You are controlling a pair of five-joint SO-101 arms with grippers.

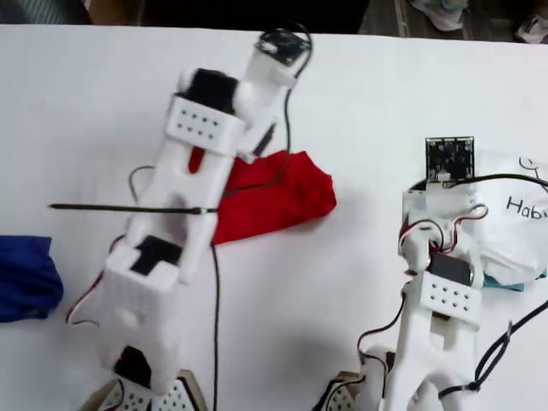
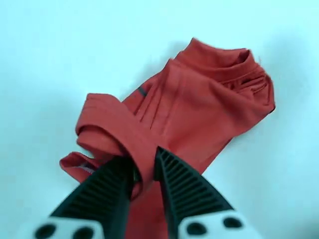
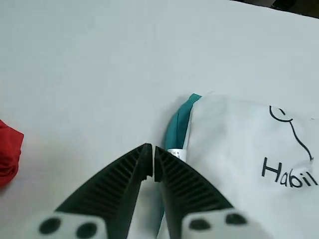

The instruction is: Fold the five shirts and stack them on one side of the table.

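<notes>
The left pincer (image 2: 144, 167) is pinching a rolled fold of the red shirt (image 2: 199, 109), with the cloth caught between its two ribbed black fingers (image 2: 182, 189). The rest of this shirt spreads away from the grip in a loose, creased heap, and its collar end is farthest from the pincer. From above, the red shirt (image 1: 282, 193) lies near the middle of the white desk (image 1: 86, 103), partly under the left arm (image 1: 184, 188), which stretches over it from the near edge.

The right pincer (image 3: 152, 152) is pressed together, and I can see nothing between its tips. It hangs low over bare desk (image 3: 89, 74), just beside the edge of a teal shirt (image 3: 177, 129). On top of the teal one lies a white shirt (image 3: 239, 149) with black lettering, so only a narrow teal strip shows along its border. A small white label sits at that border, right next to the pincer.

In the high view this pile is at the right side of the desk: the white shirt (image 1: 514, 223) is uppermost, a sliver of teal (image 1: 505, 281) peeks out below it, and the right arm (image 1: 441, 300) stands just beside it. A blue shirt (image 1: 26, 278) lies bunched at the left edge of the desk, well apart from the red one.
</notes>
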